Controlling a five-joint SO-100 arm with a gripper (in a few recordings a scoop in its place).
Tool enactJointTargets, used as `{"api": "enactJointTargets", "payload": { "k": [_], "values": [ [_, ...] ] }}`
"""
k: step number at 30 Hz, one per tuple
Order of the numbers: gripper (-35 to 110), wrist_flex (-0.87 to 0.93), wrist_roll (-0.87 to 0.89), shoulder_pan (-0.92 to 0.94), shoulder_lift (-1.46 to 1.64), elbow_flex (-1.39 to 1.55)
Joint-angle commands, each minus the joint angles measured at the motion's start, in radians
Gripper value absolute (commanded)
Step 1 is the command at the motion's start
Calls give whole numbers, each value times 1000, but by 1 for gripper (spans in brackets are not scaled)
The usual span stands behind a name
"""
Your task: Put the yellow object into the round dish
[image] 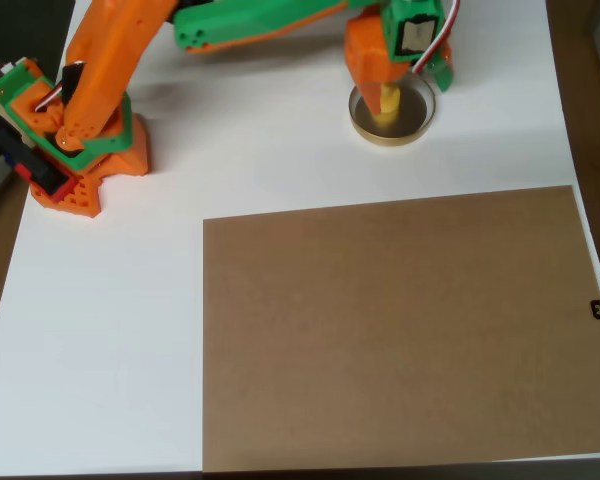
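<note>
The round dish (393, 139) with its gold rim sits on the white table at the top, right of centre. The yellow object (388, 108) stands inside the dish, near its middle. My orange gripper (412, 84) hangs right over the dish. Its orange finger (372, 62) touches or nearly touches the top of the yellow piece, and part of the piece is hidden under it. The green-tipped finger (440, 74) is swung out to the right, well apart from the yellow piece, so the gripper looks open.
A large brown board (400, 330) covers the lower right of the white table (100, 330). The arm's orange and green base (85, 150) stands at the upper left, with the arm reaching across the top edge.
</note>
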Motion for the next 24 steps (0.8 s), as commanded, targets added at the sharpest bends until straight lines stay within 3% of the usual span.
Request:
{"api": "enactJointTargets", "payload": {
  "k": [1,15,24],
  "values": [
    [29,11,-23,40,238,31],
    [29,-8,-17,360,641,216],
    [28,-167,9,643,922,506]
  ]
}}
